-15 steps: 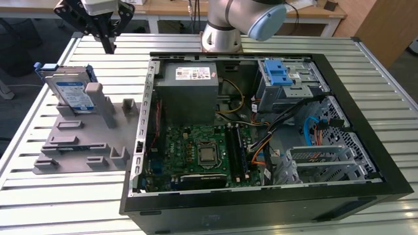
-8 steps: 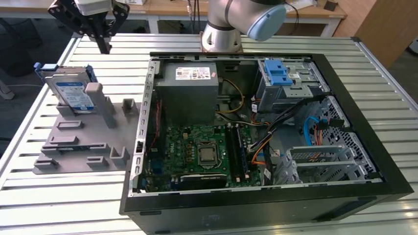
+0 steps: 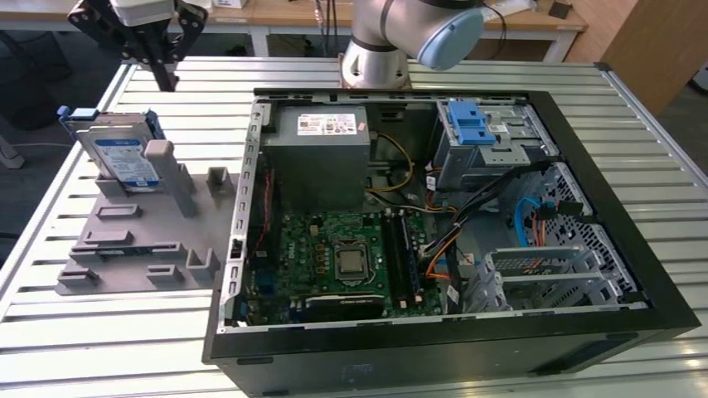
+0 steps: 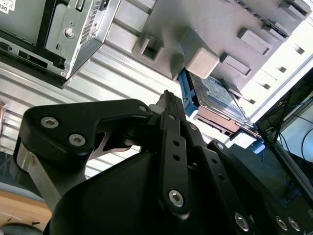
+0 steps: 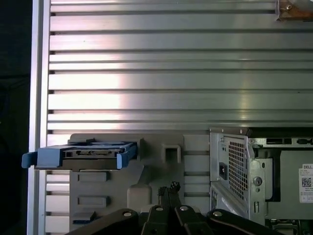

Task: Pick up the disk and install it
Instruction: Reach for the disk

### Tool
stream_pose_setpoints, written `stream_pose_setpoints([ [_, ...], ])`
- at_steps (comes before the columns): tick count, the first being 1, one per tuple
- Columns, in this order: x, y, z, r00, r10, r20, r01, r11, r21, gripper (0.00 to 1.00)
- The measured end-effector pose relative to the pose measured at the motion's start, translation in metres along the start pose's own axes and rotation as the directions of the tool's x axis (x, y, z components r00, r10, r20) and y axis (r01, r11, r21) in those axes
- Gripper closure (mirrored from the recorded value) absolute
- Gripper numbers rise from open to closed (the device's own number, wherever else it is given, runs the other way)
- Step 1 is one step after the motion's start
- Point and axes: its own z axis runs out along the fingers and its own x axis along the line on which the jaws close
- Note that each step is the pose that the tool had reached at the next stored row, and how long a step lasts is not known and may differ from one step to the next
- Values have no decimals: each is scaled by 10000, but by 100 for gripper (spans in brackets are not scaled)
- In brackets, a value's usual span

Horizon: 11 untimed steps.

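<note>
The disk (image 3: pixel 122 156) is a silver hard drive with a blue-and-white label and blue rails. It stands on edge in a grey holder plate (image 3: pixel 138 245) at the exterior view's left. Both wrist views show it too: the disk (image 5: pixel 80 155) edge-on with its blue rails, and the disk (image 4: pixel 220 98) leaning behind a grey post. My gripper (image 3: pixel 168 81) hangs above the table beyond the disk, apart from it. Its black fingers (image 5: pixel 168 191) are shut together with nothing between them, and the fingertips (image 4: pixel 168 100) meet in a point.
An open black computer case (image 3: pixel 619 215) lies on the slatted metal table (image 3: pixel 619 99) at the exterior view's right. Inside are a grey power supply box (image 3: pixel 321 166), a green motherboard (image 3: pixel 332 257) and a drive bay with a blue latch (image 3: pixel 470 124). The arm's base (image 3: pixel 376 50) stands behind the case.
</note>
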Motion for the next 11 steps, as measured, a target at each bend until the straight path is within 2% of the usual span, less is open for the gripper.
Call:
stream_pose_setpoints([
  [11, 191, 1, 8, 10000, -93, -6, 93, 10000, 2, 89],
])
